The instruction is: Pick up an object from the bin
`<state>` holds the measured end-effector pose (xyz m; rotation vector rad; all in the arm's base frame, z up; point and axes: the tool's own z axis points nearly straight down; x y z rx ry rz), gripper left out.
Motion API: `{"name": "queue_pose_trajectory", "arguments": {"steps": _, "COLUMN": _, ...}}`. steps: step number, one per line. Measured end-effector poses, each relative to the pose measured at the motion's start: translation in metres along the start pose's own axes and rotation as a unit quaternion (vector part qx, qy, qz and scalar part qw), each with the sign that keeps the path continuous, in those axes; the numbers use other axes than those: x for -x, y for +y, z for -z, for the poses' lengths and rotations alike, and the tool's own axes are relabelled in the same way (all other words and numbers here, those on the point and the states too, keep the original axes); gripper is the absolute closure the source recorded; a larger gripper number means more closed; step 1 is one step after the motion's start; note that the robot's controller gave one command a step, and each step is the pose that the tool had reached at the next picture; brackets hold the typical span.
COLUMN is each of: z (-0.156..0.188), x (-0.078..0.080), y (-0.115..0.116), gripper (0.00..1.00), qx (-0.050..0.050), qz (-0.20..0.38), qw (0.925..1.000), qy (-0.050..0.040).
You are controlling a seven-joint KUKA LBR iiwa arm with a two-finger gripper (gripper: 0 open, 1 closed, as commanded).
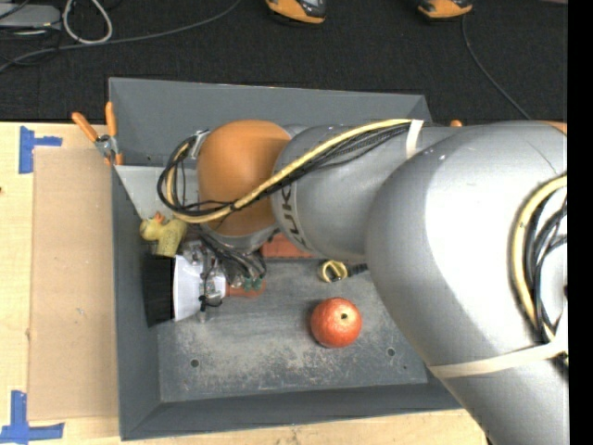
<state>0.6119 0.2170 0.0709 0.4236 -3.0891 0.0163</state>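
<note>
The arm (445,221) covers the bin's (134,341) right wall and far right corner, and the picture's right and lower edges cut it off. A red-orange thing (283,247) near the bin's middle lies mostly under it, its kind unclear. The end effector (215,281) is half hidden beneath the orange cover (243,170). A small brownish thing (248,286) just beside it is too small to tell.

Passable over bare grey metal floor (259,360) in front; blocked left by black-bristled brush (159,291), right by red apple (335,324).
</note>
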Motion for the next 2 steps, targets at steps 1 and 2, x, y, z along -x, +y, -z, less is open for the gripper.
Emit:
{"name": "queue_pose_trajectory", "arguments": {"steps": 1, "z": 0.001, "x": -0.010, "y": -0.004, "gripper": 1.00, "qx": 0.001, "qz": 0.130, "qw": 0.9916, "qy": -0.0029}}
{"name": "queue_pose_trajectory", "arguments": {"steps": 2, "z": 0.064, "x": -0.024, "y": -0.019, "gripper": 1.00, "qx": 0.001, "qz": 0.097, "qw": 0.9953, "qy": -0.0006}}
